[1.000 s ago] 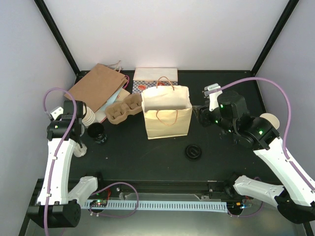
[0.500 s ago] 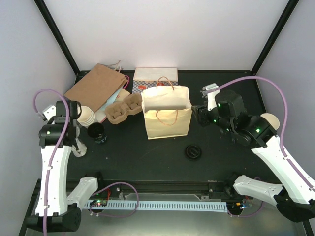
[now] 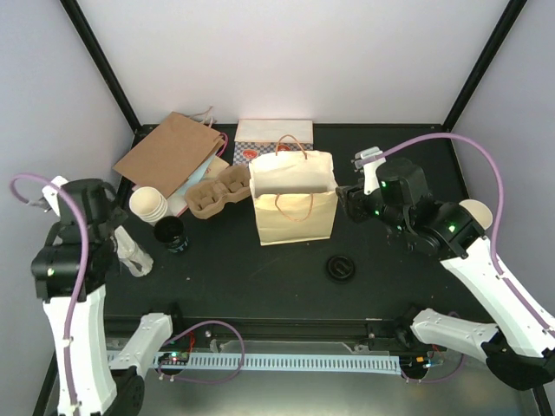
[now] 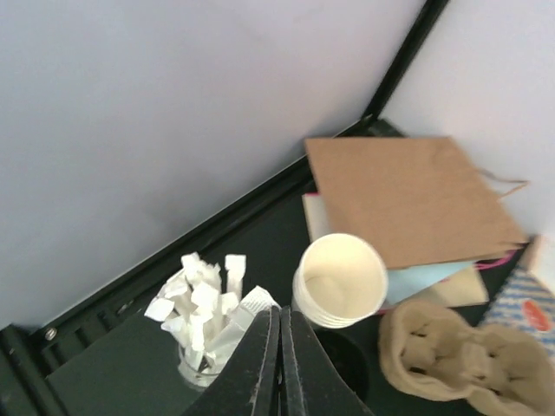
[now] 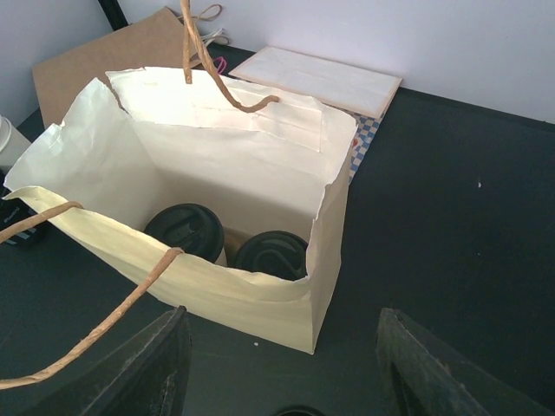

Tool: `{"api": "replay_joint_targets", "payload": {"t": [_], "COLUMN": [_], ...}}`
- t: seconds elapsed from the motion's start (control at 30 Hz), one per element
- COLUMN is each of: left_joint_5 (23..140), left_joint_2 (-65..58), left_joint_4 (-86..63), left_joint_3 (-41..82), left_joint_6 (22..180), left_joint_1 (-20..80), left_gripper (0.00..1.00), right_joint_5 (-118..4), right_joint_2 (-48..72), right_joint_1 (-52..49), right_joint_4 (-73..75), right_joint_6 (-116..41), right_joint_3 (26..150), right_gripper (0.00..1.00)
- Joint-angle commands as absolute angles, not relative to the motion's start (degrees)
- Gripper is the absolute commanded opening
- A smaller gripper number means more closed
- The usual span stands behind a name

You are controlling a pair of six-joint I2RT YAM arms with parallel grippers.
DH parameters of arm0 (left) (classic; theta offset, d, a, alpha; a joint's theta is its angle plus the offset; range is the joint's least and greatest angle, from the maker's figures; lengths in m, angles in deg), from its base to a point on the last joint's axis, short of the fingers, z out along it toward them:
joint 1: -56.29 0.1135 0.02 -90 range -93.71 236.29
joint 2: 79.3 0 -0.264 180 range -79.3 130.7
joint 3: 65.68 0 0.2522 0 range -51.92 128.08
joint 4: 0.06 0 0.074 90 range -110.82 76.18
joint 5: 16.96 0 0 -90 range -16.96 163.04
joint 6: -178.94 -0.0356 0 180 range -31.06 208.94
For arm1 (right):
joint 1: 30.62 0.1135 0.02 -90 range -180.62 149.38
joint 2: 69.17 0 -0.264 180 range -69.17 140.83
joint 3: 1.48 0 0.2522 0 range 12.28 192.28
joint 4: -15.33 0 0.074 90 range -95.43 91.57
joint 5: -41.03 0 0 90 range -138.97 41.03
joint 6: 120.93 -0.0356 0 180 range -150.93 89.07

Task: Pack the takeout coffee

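While two lidded cups [image 5: 184, 230] sit already inside paper bag [image 3: 295, 204], one takeout coffee [image 3: 173, 234] stands on bench [image 3: 260, 277], left of bag, just beside stack of lidless cups [image 3: 147, 205]. Left jaws pressed together, pinching thin white packet, near packet jar [image 4: 204, 325]. Right jaws spread, empty, at bag's right side. Judgement: fetching packet from jar is step in hand. For cup afterwards, spread left jaws first, take cup wall under lid, keep upright, avoid stack and cardboard carrier [image 3: 217, 192], lower gently beside other two.
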State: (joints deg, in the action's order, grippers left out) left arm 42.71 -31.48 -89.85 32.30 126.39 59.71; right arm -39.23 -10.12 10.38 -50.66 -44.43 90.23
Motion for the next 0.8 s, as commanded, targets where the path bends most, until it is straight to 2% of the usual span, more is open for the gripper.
{"api": "replay_joint_targets", "payload": {"t": [0.0, 0.2, 0.4, 0.63, 0.77], "left_joint_5": [48.0, 52.3, 65.0, 97.8, 110.8], "left_joint_2": [-34.6, -44.1, -49.1, -47.0, -43.8], "left_joint_4": [-87.9, -76.8, -67.9, -54.6, -46.3], "left_joint_3": [38.8, 37.1, 36.8, 32.3, 31.0], "left_joint_6": [120.9, 114.7, 111.8, 113.8, 117.7], "left_joint_1": [60.1, 60.1, 60.1, 60.1, 60.1], "left_gripper": [0.02, 0.02, 0.02, 0.01, 0.02], "right_joint_5": [-39.8, -39.9, -39.5, -39.7, -39.4], "right_joint_2": [-9.5, -9.2, -9.4, -9.4, -9.7], "right_joint_1": [10.1, 10.2, 10.2, 10.2, 10.1], "right_joint_4": [-49.9, -50.3, -50.3, -50.3, -50.5], "right_joint_6": [-44.7, -44.7, -44.9, -45.1, -45.1], "right_joint_3": [90.5, 90.5, 90.2, 90.3, 90.3], "right_gripper": [0.60, 0.60, 0.60, 0.60, 0.60]}}
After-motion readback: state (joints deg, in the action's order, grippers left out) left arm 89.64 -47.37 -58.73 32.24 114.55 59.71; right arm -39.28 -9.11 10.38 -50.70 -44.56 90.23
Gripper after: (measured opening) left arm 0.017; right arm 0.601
